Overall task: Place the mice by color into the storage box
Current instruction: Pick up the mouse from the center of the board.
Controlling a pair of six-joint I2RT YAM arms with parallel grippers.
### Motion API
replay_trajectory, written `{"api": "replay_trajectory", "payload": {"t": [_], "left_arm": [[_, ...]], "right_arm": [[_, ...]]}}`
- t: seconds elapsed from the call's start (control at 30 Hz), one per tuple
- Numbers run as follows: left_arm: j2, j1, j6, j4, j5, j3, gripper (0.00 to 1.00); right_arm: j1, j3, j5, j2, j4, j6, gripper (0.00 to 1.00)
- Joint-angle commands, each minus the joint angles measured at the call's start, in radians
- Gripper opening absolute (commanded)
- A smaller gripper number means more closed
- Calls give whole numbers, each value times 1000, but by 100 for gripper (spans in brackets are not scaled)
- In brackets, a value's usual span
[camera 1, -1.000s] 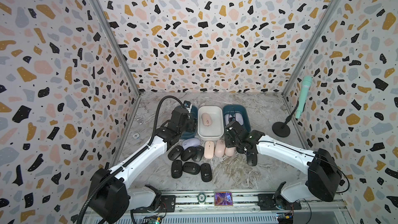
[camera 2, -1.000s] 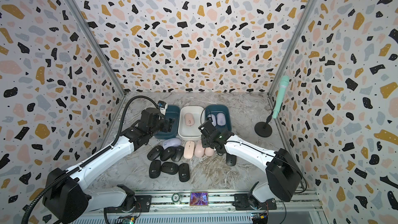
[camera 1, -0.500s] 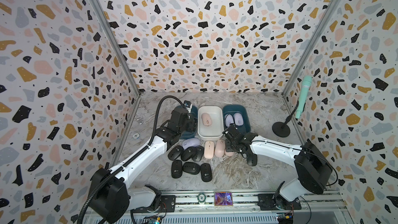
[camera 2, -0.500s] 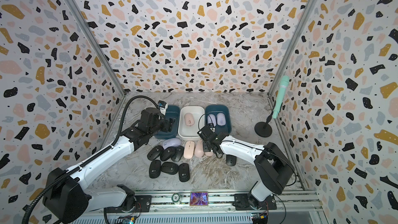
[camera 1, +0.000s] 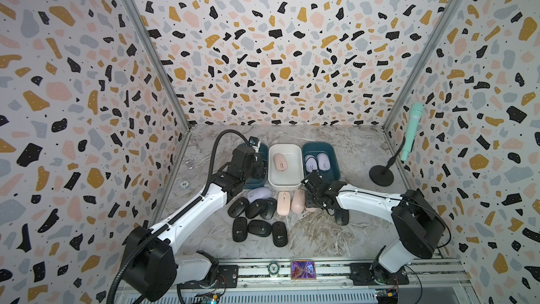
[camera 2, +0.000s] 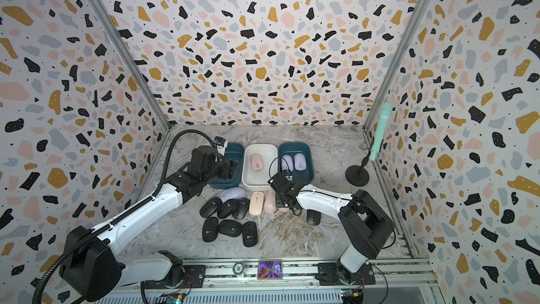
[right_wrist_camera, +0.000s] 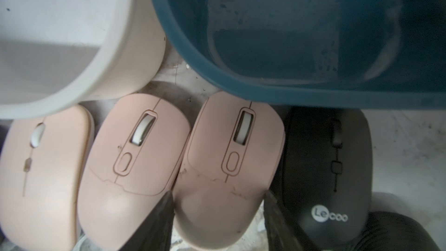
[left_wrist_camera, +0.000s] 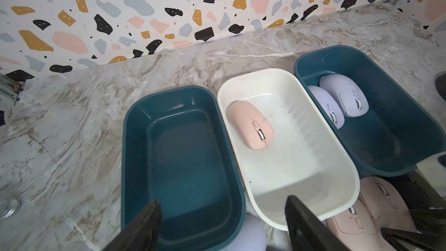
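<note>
1. Here the right gripper [right_wrist_camera: 218,194] sits low over the table with its jaws apart. It straddles the rear of a pink mouse [right_wrist_camera: 229,160] that lies flat on the marble. Whether the fingers [right_wrist_camera: 163,218] actually press its sides cannot be told.
2. On that gripper's inner side, toward the other arm, a second pink mouse [right_wrist_camera: 135,160] lies just beside the straddled one. A third pink mouse [right_wrist_camera: 41,170] lies beyond it.
3. On its outer side, a black mouse [right_wrist_camera: 328,165] with a white logo lies just beside the straddled mouse.
4. Just ahead of its fingertips are the near ends of the white bin [right_wrist_camera: 60,32] and the right teal bin [right_wrist_camera: 289,44].
5. The left gripper [left_wrist_camera: 222,201] hovers with its jaws wide apart and nothing between them. It is above the near ends of the left teal bin [left_wrist_camera: 188,160] and the white bin.
6. Ahead of it, a boxed pink mouse [left_wrist_camera: 251,125] lies in the white bin. Further toward the other arm, two lavender mice [left_wrist_camera: 344,97] lie side by side in the right teal bin.
7. Just behind and below the left gripper's fingertips, a loose lavender mouse [camera 1: 259,193] rests on the table. Six black mice [camera 1: 258,228] lie in two rows further back, toward the arm bases.
8. Well off to the right gripper's outer side, a mint microphone [camera 1: 412,130] stands on a black stand.
</note>
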Motion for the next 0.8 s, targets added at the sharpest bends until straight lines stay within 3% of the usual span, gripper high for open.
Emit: {"api": "replay_trajectory", "payload": {"t": [0.0,0.77], "left_arm": [[2,6,7,19,7,17,80],[-7,14,16,16,-1,14,80]], "right_arm": [[-8,-7,3,12,0,12,60],[-11,2,8,103,12,3,64]]}}
